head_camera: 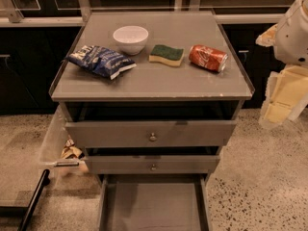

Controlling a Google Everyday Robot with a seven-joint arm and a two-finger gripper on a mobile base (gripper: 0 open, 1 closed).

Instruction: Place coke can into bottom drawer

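The red coke can (208, 57) lies on its side on the grey cabinet top (154, 83), at the right, next to a green and yellow sponge. The bottom drawer (151, 207) is pulled out at the foot of the cabinet, and its flat grey floor is bare. My gripper (281, 97) hangs off the right edge of the cabinet, to the right of the can and apart from it, holding nothing that I can see.
A blue chip bag (100, 60), a white bowl (130, 38) and the sponge (166, 55) share the top. Two upper drawers with round knobs (153, 137) stand slightly open. A clear bin (62, 148) and a black bar (33, 201) are at the lower left.
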